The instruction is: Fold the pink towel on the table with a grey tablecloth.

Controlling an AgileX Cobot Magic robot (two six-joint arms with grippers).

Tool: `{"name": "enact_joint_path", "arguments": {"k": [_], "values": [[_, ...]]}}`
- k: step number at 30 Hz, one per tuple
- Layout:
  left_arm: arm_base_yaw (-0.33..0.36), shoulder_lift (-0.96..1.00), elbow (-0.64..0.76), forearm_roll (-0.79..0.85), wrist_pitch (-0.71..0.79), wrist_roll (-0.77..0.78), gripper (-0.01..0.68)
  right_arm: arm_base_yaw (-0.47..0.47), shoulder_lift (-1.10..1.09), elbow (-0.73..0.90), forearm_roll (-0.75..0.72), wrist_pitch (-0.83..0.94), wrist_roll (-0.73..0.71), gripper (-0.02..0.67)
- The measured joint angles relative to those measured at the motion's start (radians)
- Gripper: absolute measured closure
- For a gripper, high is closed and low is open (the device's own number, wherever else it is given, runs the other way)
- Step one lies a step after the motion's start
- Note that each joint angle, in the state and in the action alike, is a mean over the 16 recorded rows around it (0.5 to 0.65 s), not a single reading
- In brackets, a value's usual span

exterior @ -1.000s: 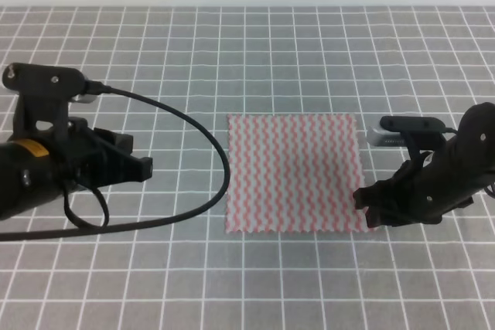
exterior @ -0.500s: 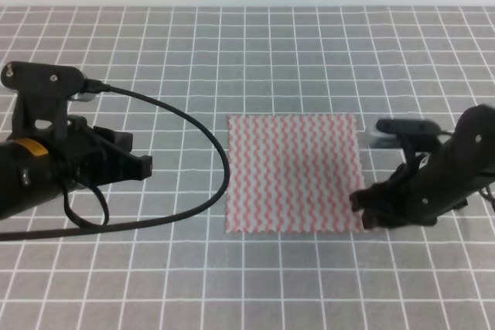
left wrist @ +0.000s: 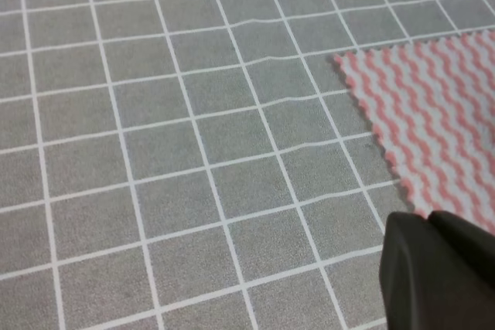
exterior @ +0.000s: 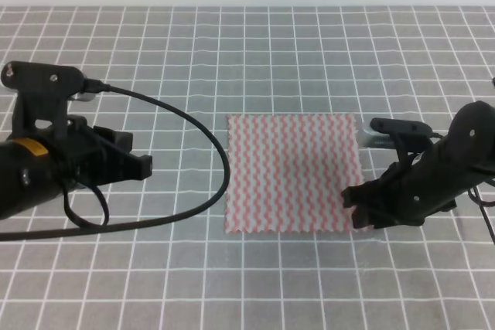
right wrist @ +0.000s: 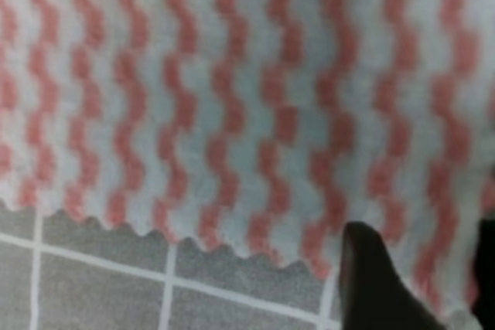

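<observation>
Here, right hand (exterior: 354, 208) over pink towel (exterior: 290, 171) corner

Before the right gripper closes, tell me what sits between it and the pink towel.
Nothing visible. The right gripper is already at the pink towel, at its near right corner, a fingertip over the edge. The left gripper hangs well off to the side.

The exterior high view is looking down from the front at the table with a grey tablecloth (exterior: 255, 44), taking in both arms. The left wrist view is angling down over the grid from nearby, catching the pink towel (left wrist: 433, 106) at right. The right wrist view is pressing very close, the towel's edge (right wrist: 232, 113) filling most of its frame.
</observation>
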Motion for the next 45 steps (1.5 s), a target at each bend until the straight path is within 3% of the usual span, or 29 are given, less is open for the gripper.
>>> {"name": "enact_joint_path", "arguments": {"k": [14,20,26,36,45], "values": [[-0.001,0.003,-0.009,0.010,-0.006,0.076,0.675,0.001,0.006,-0.068,-0.006,0.044,-0.015,0.633],[-0.002,0.018,-0.057,0.020,0.051,0.195,0.675,0.000,0.003,-0.120,-0.022,0.079,-0.016,0.659],[-0.005,0.082,-0.154,0.026,0.217,0.323,0.658,0.000,0.003,-0.156,-0.032,0.103,-0.017,0.664],[-0.072,0.276,-0.321,0.028,0.503,0.480,0.525,0.000,0.005,-0.175,-0.037,0.092,-0.018,0.664],[-0.189,0.410,-0.369,0.114,0.472,0.553,0.403,0.001,0.006,-0.195,-0.041,0.067,-0.019,0.664]]}}
